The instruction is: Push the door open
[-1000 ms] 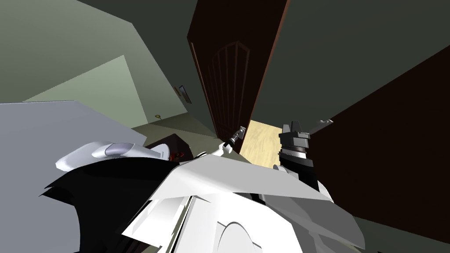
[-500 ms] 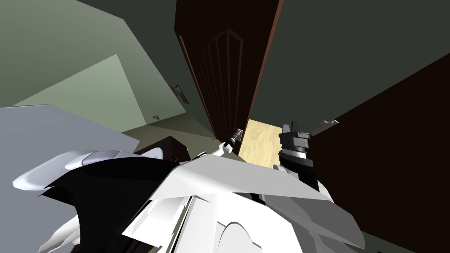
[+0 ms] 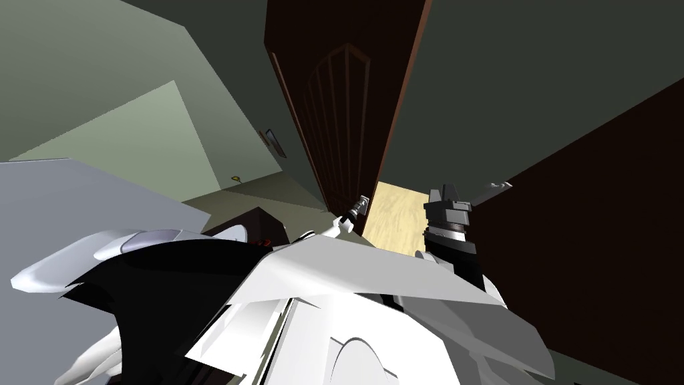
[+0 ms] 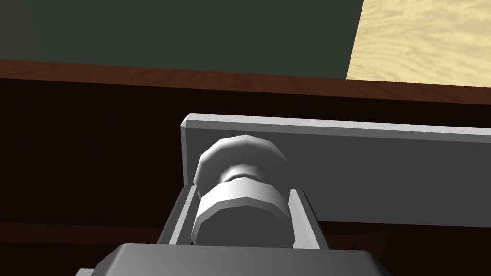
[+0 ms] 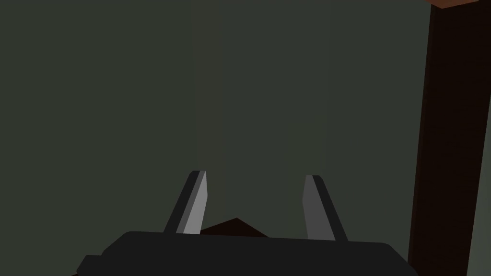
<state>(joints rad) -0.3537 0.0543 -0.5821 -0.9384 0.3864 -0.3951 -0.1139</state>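
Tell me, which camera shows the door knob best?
Left wrist view: the knob sits large, clamped in the left gripper, on a grey plate. Head view: a tiny speck on the door. Right wrist view faces elsewhere, past the open right gripper.

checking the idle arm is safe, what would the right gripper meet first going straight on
Likely the dark green-grey wall, which the open right gripper faces; how far off is unclear.

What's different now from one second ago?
The door has shifted a little left in the head view, and the wall beside it too, so it may partly be my own move. The left gripper stays shut on the knob; the right gripper stays open.
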